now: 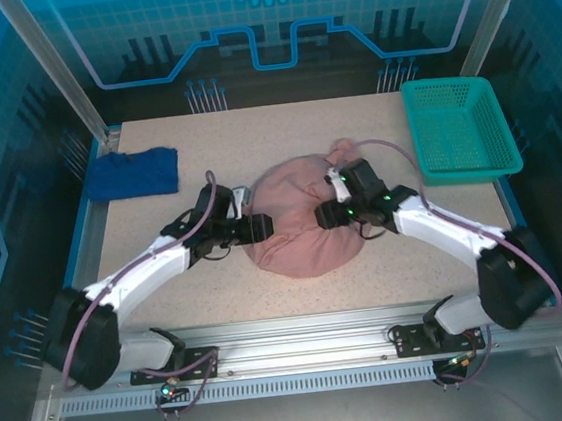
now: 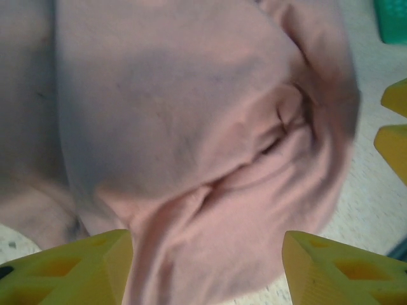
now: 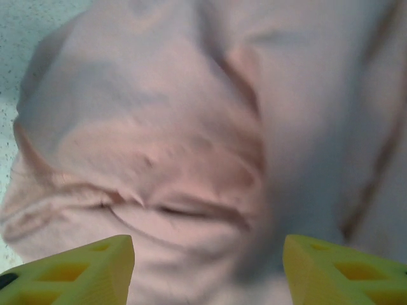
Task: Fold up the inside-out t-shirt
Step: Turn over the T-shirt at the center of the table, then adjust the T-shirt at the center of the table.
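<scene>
On your left, the dark blue cloth [image 1: 134,173] lies at the far left corner of the desk [image 1: 169,288], well apart from the action. The left pincer [image 1: 260,227] is at the t-shirt's [image 1: 298,224] left flank. Its fingertips [image 2: 70,267] are spread wide with a loose ridge of pink fabric between them, so it's released, not pinching. The t-shirt is a rounded heap mid-desk with no clear long axis I can call, and a twisted bit pokes out toward the far right. The right pincer [image 1: 324,216] mirrors that on the right flank, fingertips [image 3: 76,267] apart over wrinkled cloth, released too. For you, the shirt lies straight inward from each pincer, neither arm nearer. There's bare speckled desk around the heap, and the green basket [image 1: 459,131] stands near its far right.
</scene>
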Robot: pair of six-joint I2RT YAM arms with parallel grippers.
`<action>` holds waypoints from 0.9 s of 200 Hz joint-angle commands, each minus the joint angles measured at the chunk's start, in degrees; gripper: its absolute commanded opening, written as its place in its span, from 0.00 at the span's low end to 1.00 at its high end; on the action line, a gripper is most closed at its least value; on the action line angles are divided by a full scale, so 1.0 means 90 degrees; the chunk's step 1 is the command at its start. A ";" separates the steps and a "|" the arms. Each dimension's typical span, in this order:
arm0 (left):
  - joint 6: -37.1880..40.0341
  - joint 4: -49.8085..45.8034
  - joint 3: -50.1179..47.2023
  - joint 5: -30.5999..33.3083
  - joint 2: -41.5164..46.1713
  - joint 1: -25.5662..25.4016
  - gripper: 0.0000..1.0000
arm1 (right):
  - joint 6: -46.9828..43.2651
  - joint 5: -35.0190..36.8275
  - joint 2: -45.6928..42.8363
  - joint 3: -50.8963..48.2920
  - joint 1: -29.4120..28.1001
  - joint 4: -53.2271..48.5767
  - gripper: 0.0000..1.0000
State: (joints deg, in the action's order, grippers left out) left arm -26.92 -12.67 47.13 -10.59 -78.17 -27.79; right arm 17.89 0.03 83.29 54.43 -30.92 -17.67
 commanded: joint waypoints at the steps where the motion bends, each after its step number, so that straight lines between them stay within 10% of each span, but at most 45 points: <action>1: -0.0085 0.0056 0.0445 0.0375 -0.0787 -0.0004 0.65 | -0.0196 0.0714 0.0676 0.0510 -0.0185 0.0063 0.64; 39: 0.0584 -0.0038 0.1227 0.1092 -0.1975 -0.0631 0.69 | -0.0426 0.2167 0.1271 0.0767 -0.0063 -0.0355 0.64; 80: 0.1065 -0.0077 0.1983 0.1598 -0.2980 -0.0921 0.72 | -0.0450 0.1888 0.1739 0.0839 0.0127 -0.0303 0.54; 111: 0.1233 -0.0331 0.2442 0.1936 -0.3430 -0.0928 0.36 | -0.0618 0.1203 0.1462 0.0698 0.0446 -0.0095 0.23; 144: 0.1043 0.0126 0.1934 0.0458 -0.2056 -0.0785 0.00 | -0.0717 -0.0075 0.0172 0.0037 0.1004 0.0212 0.09; 180: -0.0141 0.1768 0.0790 -0.1714 -0.0465 -0.0148 0.00 | -0.0492 -0.0893 -0.0801 -0.0916 0.1384 0.0626 0.07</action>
State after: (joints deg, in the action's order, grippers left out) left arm -20.97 -7.18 58.02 -10.87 -89.80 -32.77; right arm 12.47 -1.08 79.33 50.65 -19.51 -14.68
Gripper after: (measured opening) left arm 0.051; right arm 0.073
